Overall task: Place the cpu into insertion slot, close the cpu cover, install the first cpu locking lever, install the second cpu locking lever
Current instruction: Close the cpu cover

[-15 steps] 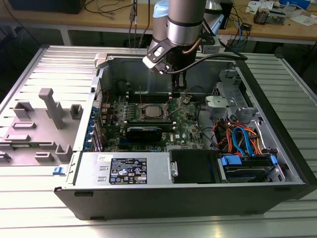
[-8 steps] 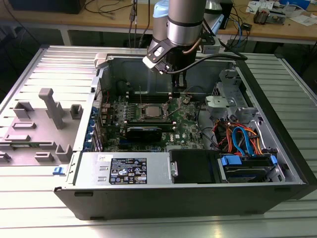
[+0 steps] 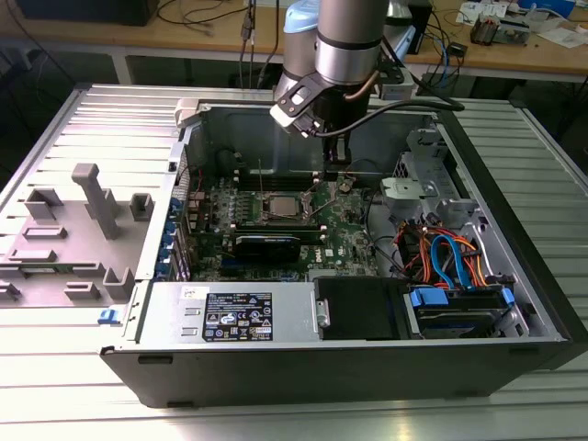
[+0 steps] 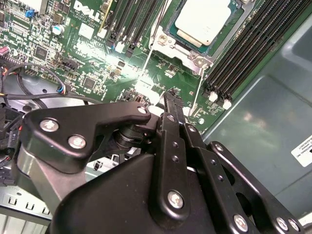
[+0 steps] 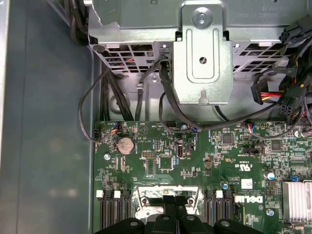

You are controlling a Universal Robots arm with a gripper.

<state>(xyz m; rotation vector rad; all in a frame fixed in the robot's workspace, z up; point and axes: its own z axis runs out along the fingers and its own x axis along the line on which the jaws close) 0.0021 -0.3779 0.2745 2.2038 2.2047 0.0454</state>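
Observation:
The cpu (image 4: 202,19) shows its silvery top inside the insertion slot (image 4: 187,54) on the green motherboard; in the exterior view the slot (image 3: 276,208) lies mid-board. The cpu cover (image 5: 145,201) appears to lie down around the chip, though I cannot be sure. Two thin wire locking levers (image 4: 147,63) (image 4: 196,95) stick out from the socket, and one (image 3: 260,179) stands upright, unlatched. My gripper (image 4: 173,96) (image 5: 174,197) (image 3: 336,171) hovers just beside the socket toward the exterior view's right, fingers together with nothing visibly between them.
Black memory slots (image 4: 243,53) flank the socket. A round coin battery (image 5: 126,145) sits on the board. The metal drive cage (image 5: 202,58) and its cables (image 3: 446,262) fill the exterior view's right. A black card (image 3: 266,243) lies in front of the socket, and a grey fixture (image 3: 87,220) rests outside the case.

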